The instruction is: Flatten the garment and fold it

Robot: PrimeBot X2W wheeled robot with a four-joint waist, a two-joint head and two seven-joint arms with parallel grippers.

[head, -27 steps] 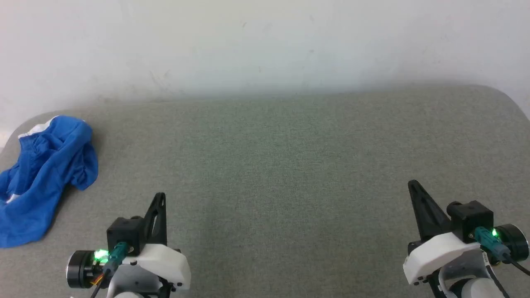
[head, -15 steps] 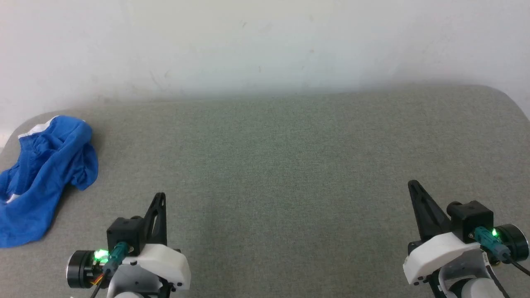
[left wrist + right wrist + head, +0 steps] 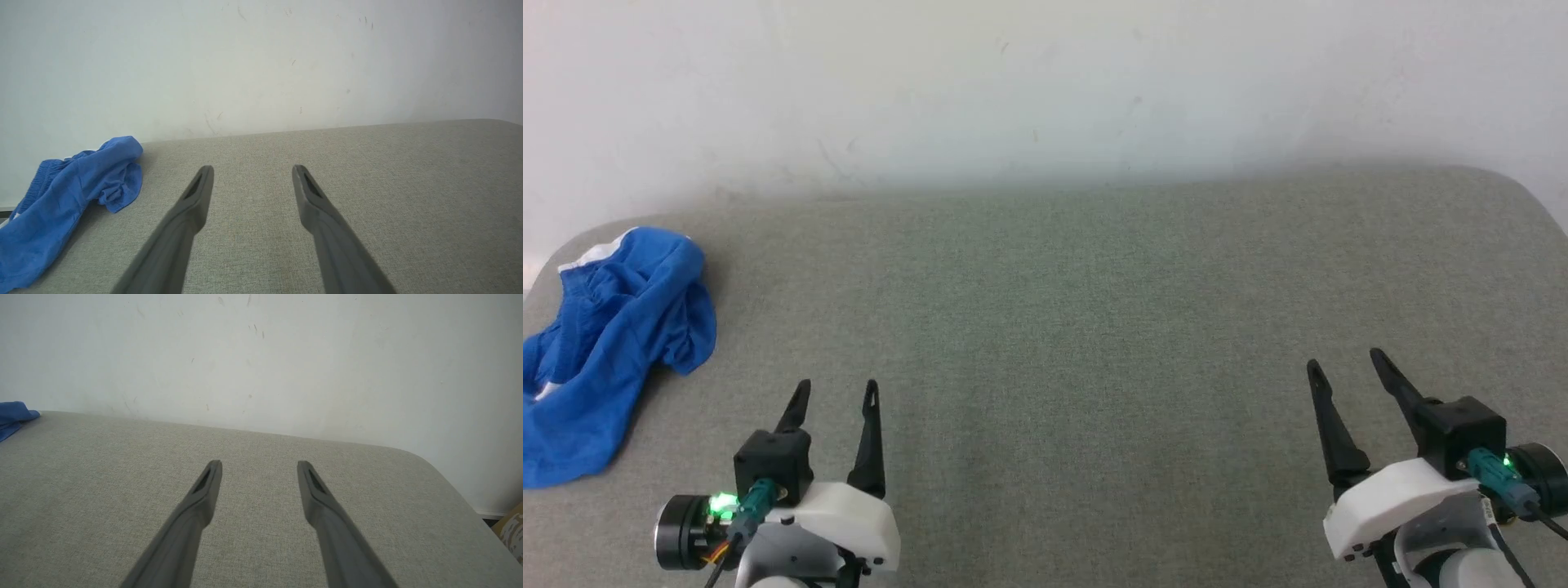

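The garment (image 3: 613,343) is bunched far left, nearer the left pincer (image 3: 838,384) than the right pincer (image 3: 1343,358); both are held open

You're looking at thin, matt blue cloth in the garment (image 3: 613,327). The table (image 3: 1045,310) is covered in grey, coarse-woven fabric. The left gripper (image 3: 838,384) and right gripper (image 3: 1343,359) have matt, dark, plastic-looking fingers and smooth white shells. The wall (image 3: 1045,82) is matt, scuffed paint.
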